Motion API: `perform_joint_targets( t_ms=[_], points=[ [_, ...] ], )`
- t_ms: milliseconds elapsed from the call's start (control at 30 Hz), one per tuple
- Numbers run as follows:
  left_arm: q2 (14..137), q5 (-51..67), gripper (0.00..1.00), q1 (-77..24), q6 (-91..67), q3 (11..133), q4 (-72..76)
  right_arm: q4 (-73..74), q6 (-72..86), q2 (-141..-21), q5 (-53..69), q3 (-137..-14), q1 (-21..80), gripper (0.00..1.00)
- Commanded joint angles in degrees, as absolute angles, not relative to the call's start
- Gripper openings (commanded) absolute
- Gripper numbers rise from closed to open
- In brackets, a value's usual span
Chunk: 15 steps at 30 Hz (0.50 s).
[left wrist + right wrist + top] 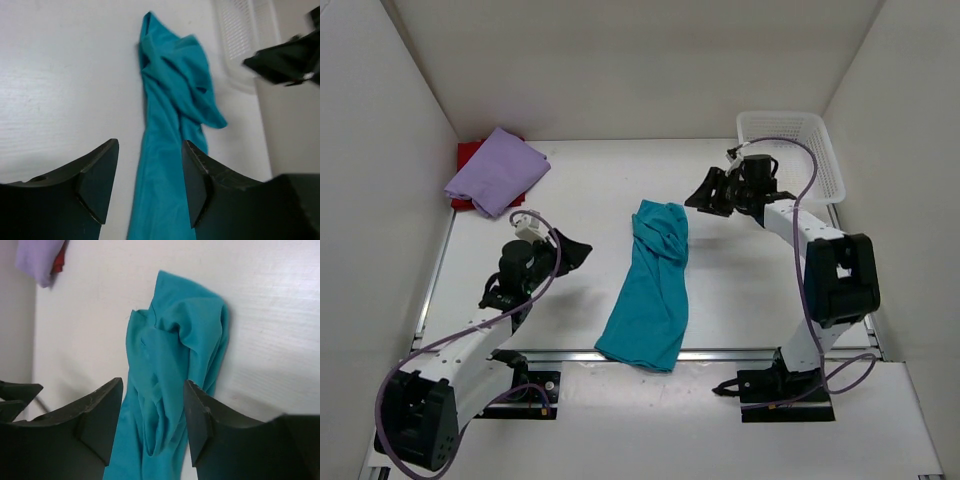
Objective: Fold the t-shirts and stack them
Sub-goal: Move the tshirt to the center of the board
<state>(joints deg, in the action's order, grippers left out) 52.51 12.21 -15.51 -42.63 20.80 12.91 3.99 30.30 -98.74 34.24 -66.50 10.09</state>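
Observation:
The teal t-shirt (650, 285) lies bunched in a long crumpled strip in the middle of the table, its near end on the metal rail across the table's front part. It also shows in the left wrist view (170, 100) and the right wrist view (175, 365). The lavender t-shirt (498, 170) lies folded on the red t-shirt (467, 154) in the back left corner; only an edge of the red one shows. My left gripper (582, 250) is open and empty, left of the teal shirt (150, 185). My right gripper (700, 195) is open and empty, just right of the shirt's far end (152, 425).
A white mesh basket (790, 150) stands at the back right behind the right arm; it shows in the left wrist view too (240, 35). White walls close in the table on the left, back and right.

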Motion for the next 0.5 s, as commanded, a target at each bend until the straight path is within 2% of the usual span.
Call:
perform_joint_targets(
  t_ms=[0,33,67,133,233,267,400,467],
  points=[
    [53.1,8.2,0.65,-16.8,-37.9,19.2,6.9,6.1,21.2,-89.5,20.3,-68.1,15.5,0.50],
    [52.7,7.6,0.67,-17.7,-37.4,18.9,5.2,6.9,19.8,-89.0,17.9,-65.9,17.7,0.45],
    [52.6,6.9,0.68,-18.8,-35.4,18.9,3.3,6.9,18.9,-89.8,17.5,-65.0,19.1,0.35],
    [52.0,5.2,0.69,-21.3,-33.8,18.5,0.0,8.2,17.8,-92.7,16.1,-65.3,21.0,0.23],
    [52.6,6.5,0.69,-25.7,-33.3,16.3,-3.3,12.5,13.8,-98.2,14.4,-70.6,25.6,0.15],
    [52.8,7.7,0.70,-27.1,-33.6,15.0,-3.4,12.9,12.1,-100.3,13.2,-72.9,28.3,0.18],
    [53.5,10.7,0.69,-31.2,-37.1,9.3,1.8,16.2,7.0,-108.5,8.2,-82.2,33.7,0.44],
    [54.8,11.3,0.70,-32.8,-37.4,9.3,2.5,18.5,6.0,-113.0,4.9,-87.3,34.8,0.50]
  ],
)
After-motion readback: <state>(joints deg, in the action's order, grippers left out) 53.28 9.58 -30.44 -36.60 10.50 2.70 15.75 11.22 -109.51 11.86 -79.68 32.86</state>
